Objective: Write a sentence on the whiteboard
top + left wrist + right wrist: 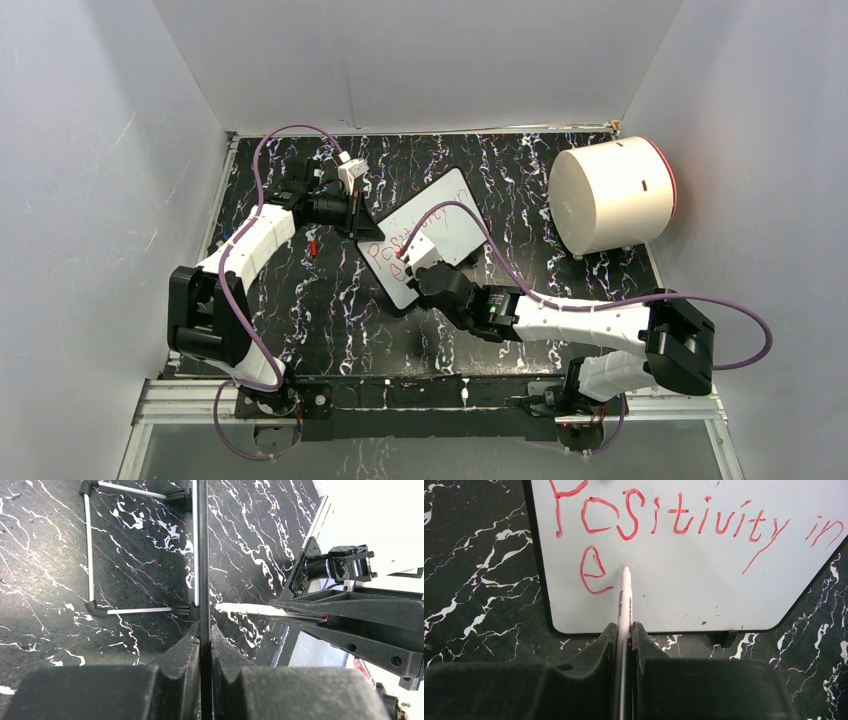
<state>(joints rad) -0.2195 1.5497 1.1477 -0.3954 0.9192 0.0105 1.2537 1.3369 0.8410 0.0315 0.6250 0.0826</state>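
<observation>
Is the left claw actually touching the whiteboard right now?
Touching. The left wrist view shows the left claw shut on the thin black edge of the whiteboard, with both fingers pressed against it and no gap.

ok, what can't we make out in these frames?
- Top view: the sentence is too small to read, and the right gripper covers its second line.
- Right wrist view: the first letter's top is cut off by the upper edge. Whether the marker tip touches the whiteboard can't be told.
- Left wrist view: the board shows edge-on in the left gripper, so its writing face is hidden.
</observation>
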